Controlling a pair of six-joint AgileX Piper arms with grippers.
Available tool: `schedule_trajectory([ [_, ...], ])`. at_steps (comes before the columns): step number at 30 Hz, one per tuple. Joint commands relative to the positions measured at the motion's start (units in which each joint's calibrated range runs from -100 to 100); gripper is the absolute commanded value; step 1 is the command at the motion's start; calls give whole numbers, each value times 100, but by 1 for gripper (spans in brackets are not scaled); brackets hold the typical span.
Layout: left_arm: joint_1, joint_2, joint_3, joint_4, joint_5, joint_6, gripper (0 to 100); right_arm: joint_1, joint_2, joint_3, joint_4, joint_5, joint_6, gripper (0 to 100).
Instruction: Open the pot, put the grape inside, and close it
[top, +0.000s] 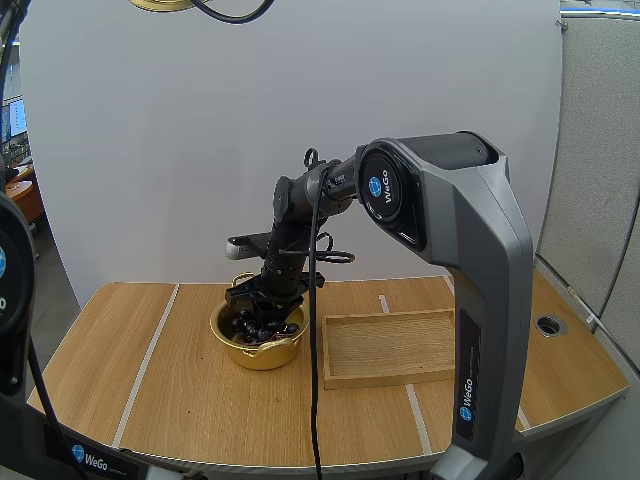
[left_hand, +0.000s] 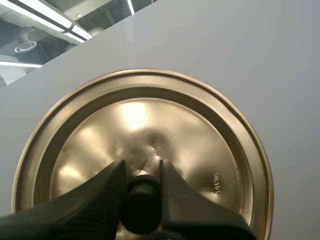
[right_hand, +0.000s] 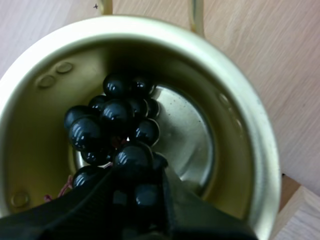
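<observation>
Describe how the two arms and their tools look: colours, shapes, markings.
The right arm has chunky grey links with black side panels, a round blue logo on its joint cap and white WeGo lettering low on the upright link. The left arm is dark and rounded. The left tool has two black wedge-shaped fingers with ribbed inner faces. The right tool is black too.

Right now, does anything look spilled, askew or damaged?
Nothing stands out. The pot stands upright beside the wooden tray, the bunch of grapes lies inside it between the right jaws, and the left jaws hold the lid by its knob, up off the pot.
</observation>
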Motion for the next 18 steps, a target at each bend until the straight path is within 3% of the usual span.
schedule_trajectory([
  [1, -15, -49, -45, 57, -134, -27, 0, 7, 13, -47, -241, -386, -39, 0],
  [11, -15, -49, -45, 57, -134, -27, 0, 7, 13, -47, -395, -346, -39, 0],
  [16, -15, -49, -45, 57, -134, -27, 0, 7, 13, -47, -104, -346, -330, 0],
  [17, -15, -49, -45, 57, -134, -27, 0, 7, 13, -47, -56, -289, -340, 1],
  [18, -15, -49, -45, 57, -134, -27, 0, 7, 13, -47, -12, -268, -340, 11],
])
